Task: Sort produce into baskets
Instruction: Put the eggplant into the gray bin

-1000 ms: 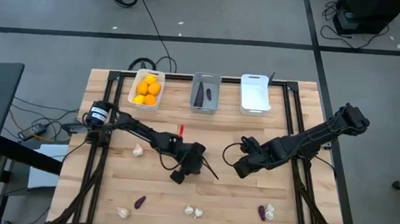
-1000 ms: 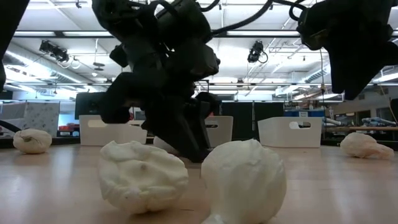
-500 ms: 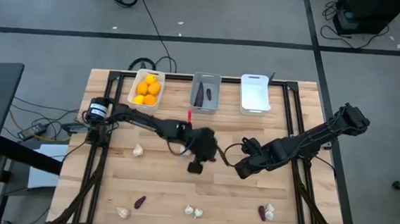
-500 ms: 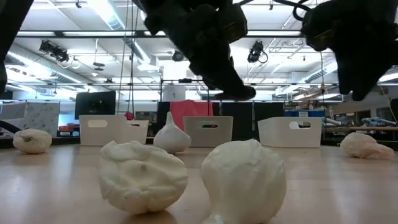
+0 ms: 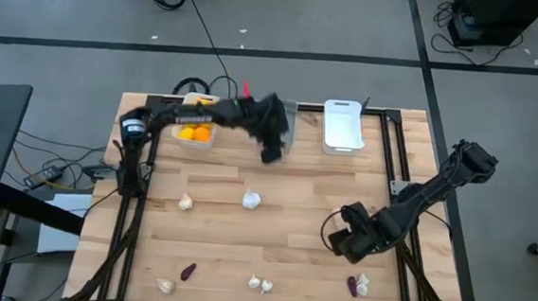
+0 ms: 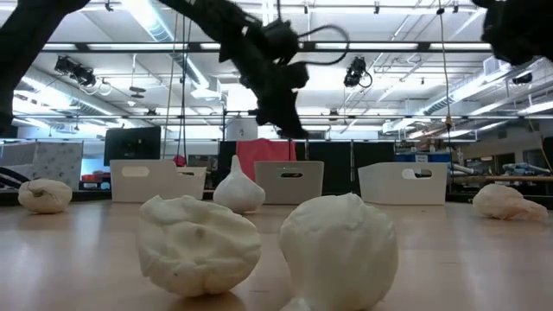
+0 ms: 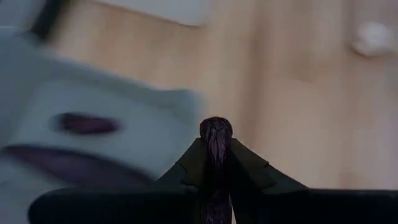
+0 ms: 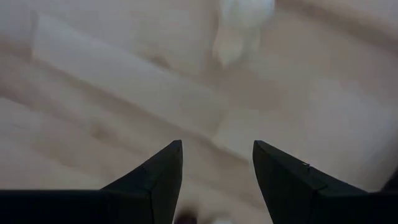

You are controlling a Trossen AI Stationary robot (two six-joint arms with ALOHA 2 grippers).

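Across the far edge of the wooden table (image 5: 273,227), three baskets in a row: white basket (image 5: 196,126) of orange fruits (image 5: 194,133) at left, grey basket (image 5: 285,118) in the middle, empty white basket (image 5: 343,125) at right. From above, only the left arm stretched over the grey basket, hiding most of it; from the left wrist view, left gripper (image 7: 215,146) pinching a dark purple piece (image 7: 215,132) between its fingers, long axis in line with the fingers, rounded tip pointing forward, just beside the grey basket's rim (image 7: 124,102), with two more purple pieces (image 7: 86,123) lying inside. Half a second earlier, same arm at mid-table; now swung to the far side. Right gripper (image 5: 349,241) lower and nearer than before, fingers (image 8: 157,174) spread, above the table near a lone garlic bulb (image 5: 361,286) at the middle right. Uncovered at centre: one garlic bulb (image 5: 251,200), seen upright with tip pointing up from table height (image 6: 238,188). Closest to that low camera, two bulbs (image 6: 339,250); another bulb (image 5: 186,202) at left.
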